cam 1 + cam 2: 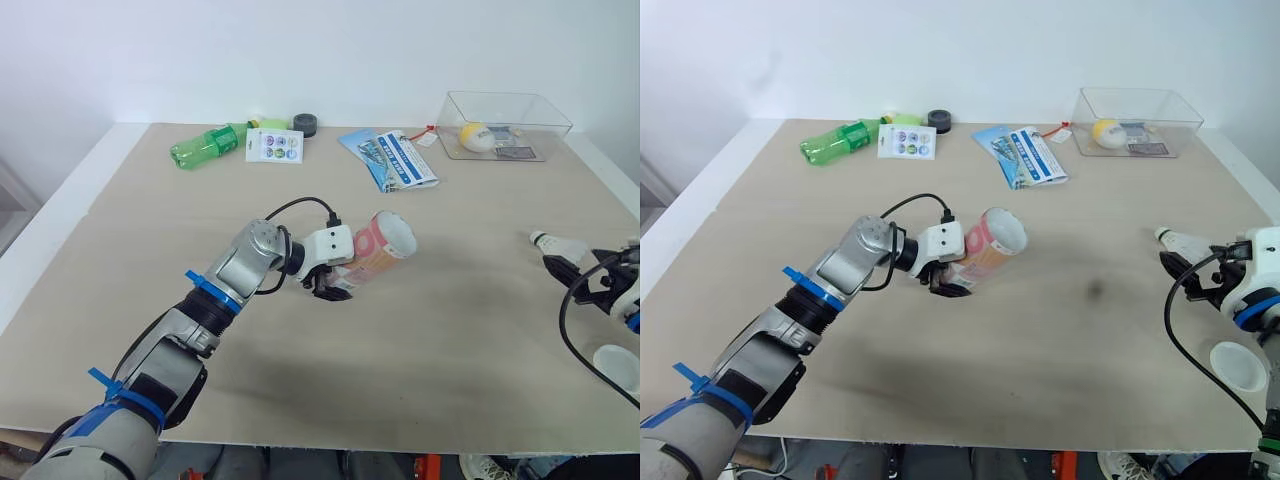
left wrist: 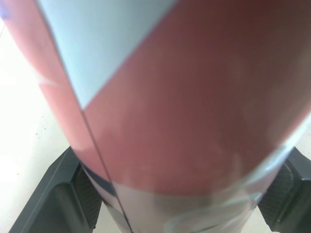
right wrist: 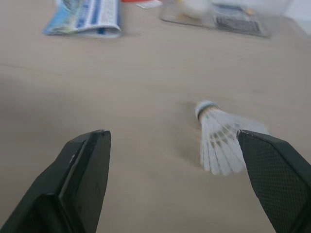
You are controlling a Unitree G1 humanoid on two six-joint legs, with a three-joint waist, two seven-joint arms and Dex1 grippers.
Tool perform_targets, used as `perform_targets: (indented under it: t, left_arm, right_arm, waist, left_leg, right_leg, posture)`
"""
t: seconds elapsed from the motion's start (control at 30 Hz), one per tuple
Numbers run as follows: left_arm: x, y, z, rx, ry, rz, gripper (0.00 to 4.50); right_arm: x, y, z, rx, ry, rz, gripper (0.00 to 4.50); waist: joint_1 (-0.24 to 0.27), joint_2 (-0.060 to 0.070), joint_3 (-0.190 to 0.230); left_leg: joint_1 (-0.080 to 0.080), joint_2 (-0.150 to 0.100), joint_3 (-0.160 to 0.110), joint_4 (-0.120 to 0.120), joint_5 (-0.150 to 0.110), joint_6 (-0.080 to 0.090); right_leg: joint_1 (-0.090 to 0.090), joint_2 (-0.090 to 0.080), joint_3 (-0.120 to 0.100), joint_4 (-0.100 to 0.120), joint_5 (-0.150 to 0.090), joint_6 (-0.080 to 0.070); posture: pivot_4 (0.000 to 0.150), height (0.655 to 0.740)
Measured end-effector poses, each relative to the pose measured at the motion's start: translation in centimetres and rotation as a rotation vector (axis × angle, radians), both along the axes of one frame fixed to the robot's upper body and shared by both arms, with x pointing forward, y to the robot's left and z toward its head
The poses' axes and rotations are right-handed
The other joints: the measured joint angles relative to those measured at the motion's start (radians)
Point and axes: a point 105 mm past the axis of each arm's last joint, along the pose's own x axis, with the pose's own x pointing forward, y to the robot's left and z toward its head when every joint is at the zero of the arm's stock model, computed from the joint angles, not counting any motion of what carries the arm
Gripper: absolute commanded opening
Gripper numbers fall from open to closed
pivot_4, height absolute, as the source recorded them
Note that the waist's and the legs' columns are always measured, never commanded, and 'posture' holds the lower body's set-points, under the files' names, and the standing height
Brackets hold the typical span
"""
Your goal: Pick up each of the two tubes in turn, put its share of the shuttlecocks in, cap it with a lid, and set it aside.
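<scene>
The pale table (image 1: 450,340) runs back to a white wall, and the work sits in its nearer half. Your left gripper (image 1: 330,284) is clamped on the lower end of the pink tube (image 1: 385,243). It holds the tube tilted near the middle of the surface, open mouth turned toward the right edge. Your right gripper (image 1: 572,278) hangs by the right edge, fingers spread wide and empty. The shuttlecock (image 3: 218,141) lies on the surface just ahead of it, closer to one finger than the other. Its cork points away from the gripper toward the table's middle, and its skirt faces the fingers. The right arm is by far the nearer. I judge you'll want to centre the gap over the skirt before closing. A white lid (image 1: 617,366) waits by the near right corner.
</scene>
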Motion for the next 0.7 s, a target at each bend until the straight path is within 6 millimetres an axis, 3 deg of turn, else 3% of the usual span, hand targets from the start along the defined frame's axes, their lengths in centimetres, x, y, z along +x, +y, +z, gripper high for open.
perform_targets:
  t: [0.43, 0.7]
  left_arm:
    - [-0.5, 0.3, 0.0, 0.004, 0.002, 0.007, 3.69]
    - [-0.5, 0.6, 0.0, 0.009, -0.001, 0.015, 3.69]
  right_arm:
    - [3.0, -2.4, -3.0, 0.084, 0.033, -0.105, 4.45]
    - [4.8, -1.9, -2.8, 0.064, 0.019, -0.092, 4.45]
  waist:
    - [-0.006, 0.0, 0.0]
    - [-0.023, 0.0, 0.0]
  left_leg:
    - [0.0, 0.0, -0.001, -0.002, 0.0, 0.0]
    - [0.0, -0.001, -0.001, -0.001, 0.0, 0.0]
  right_leg:
    - [0.0, 0.0, 0.0, 0.0, 0.001, 0.004]
    - [0.001, 0.0, 0.0, 0.0, 0.001, 0.004]
  posture:
    - [0.15, 0.74]
    - [0.15, 0.74]
